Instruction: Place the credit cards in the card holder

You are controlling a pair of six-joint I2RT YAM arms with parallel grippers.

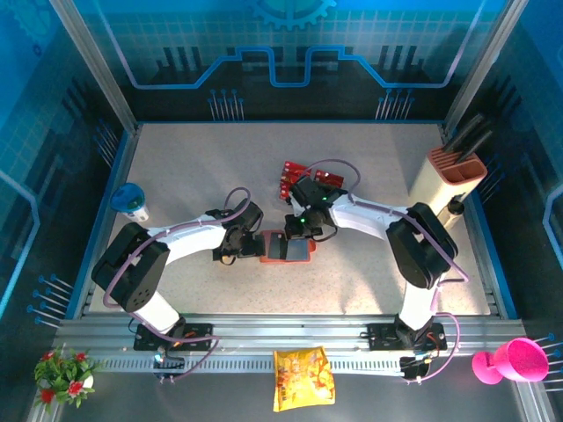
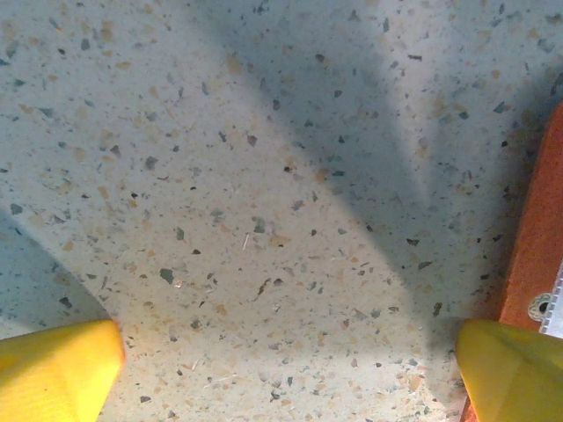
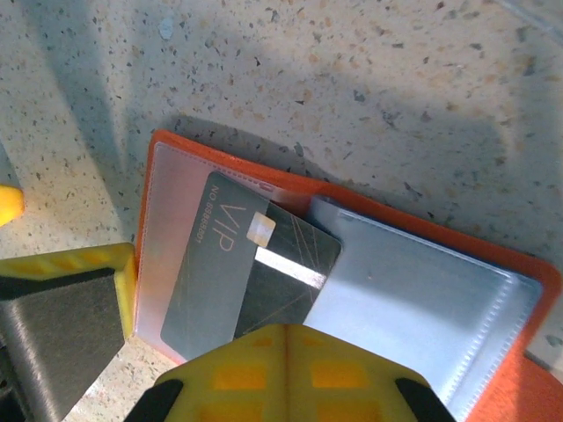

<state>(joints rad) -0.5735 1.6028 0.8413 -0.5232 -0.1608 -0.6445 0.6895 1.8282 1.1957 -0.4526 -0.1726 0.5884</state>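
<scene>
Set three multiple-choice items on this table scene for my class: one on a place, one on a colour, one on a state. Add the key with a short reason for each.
1. Where do the red cards lie?
A. On the tabletop, apart from the wallet
B. Tucked inside the wallet
C. Stacked on top of the wallet

2. What colour is the card marked VIP on the open wallet?
A. Red
B. Dark grey
C. White

3. How does the left gripper stand?
A. Open wide
B. Shut on a card
C. Shut on the wallet

Key:
1 A: the top view shows them on bare tabletop, clear of the wallet.
2 B: the right wrist view shows its dark grey face.
3 A: its yellow fingertips stand far apart, with nothing between them.
</scene>
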